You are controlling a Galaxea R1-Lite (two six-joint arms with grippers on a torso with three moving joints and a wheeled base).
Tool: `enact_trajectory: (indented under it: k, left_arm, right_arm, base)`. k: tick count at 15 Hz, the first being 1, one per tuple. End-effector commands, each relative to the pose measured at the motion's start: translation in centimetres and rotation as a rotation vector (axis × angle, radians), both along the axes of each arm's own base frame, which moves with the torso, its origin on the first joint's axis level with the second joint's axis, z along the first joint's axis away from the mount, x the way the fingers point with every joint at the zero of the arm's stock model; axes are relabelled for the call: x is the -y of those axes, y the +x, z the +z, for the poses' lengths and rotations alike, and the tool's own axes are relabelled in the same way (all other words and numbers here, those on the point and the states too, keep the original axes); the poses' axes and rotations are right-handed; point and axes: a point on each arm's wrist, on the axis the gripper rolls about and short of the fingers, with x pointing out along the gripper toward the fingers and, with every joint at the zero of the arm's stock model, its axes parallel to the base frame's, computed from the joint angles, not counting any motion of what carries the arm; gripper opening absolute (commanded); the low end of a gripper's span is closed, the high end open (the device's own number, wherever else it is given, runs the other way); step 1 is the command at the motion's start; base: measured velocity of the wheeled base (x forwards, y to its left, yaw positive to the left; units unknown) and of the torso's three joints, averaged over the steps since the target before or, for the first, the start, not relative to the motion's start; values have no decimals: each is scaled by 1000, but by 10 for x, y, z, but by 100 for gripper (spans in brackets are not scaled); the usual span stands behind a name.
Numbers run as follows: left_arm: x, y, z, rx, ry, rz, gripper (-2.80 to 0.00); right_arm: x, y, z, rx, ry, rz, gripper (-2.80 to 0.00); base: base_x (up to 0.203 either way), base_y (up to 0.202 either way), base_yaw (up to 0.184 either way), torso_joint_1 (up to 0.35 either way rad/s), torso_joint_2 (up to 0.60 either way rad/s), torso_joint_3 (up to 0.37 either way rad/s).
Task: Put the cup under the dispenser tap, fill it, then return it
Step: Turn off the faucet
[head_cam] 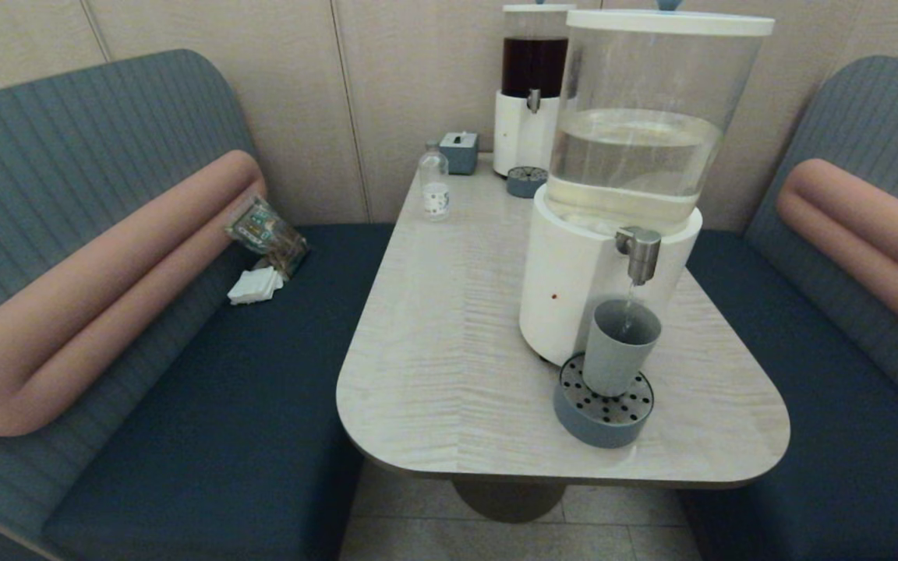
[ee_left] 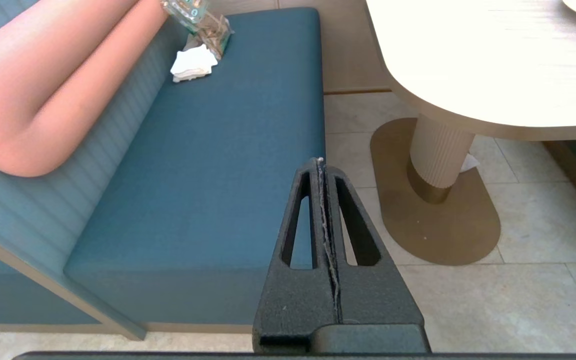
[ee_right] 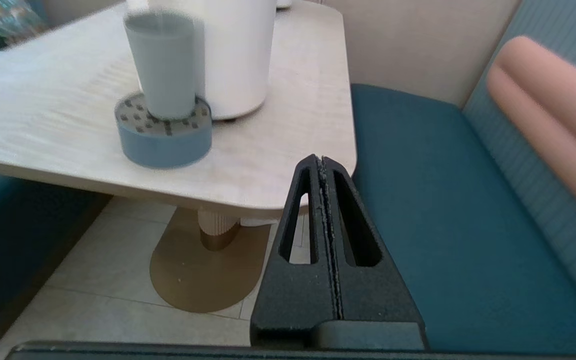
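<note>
The grey-blue cup (head_cam: 619, 345) stands upright on the low round tray with a perforated top (head_cam: 603, 421), directly below the brushed-steel dispenser tap (head_cam: 640, 251). A thin stream of clear liquid runs from the spout into the cup. The right wrist view shows the cup (ee_right: 164, 65) on the same tray (ee_right: 163, 137). My right gripper (ee_right: 321, 160) is shut and empty, below the table's near right corner. My left gripper (ee_left: 319, 162) is shut and empty, low beside the left bench. Neither gripper appears in the head view.
The large white-based dispenser (head_cam: 620, 195) holds clear liquid near the table's front right. At the back stand a dark-red dispenser (head_cam: 531, 86), its small tray (head_cam: 525, 182), a clear bottle (head_cam: 434, 185) and a grey box (head_cam: 460, 151). Benches flank the table; a packet and napkins (head_cam: 256, 285) lie on the left one.
</note>
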Motion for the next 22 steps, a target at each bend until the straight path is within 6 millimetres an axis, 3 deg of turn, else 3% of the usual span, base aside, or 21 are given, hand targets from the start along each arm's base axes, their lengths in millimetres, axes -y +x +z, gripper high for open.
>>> enact_trajectory:
  k: [1,4,22]
  left_arm:
    - [0,0,0,-1,0,0,-280]
    - [0,0,0,-1,0,0,-280]
    - [0,0,0,-5,43,-6,-280]
  right_arm:
    - [0,7,-17,-33,5,1,-280]
    - [0,7,-30,-162,28,3,-280]
    - [0,8,-28,-153,107,-8,-280]
  base:
    - [0,0,0,0,0,0]
    - [0,0,0,0,0,0]
    - [0,0,0,0,0,0]
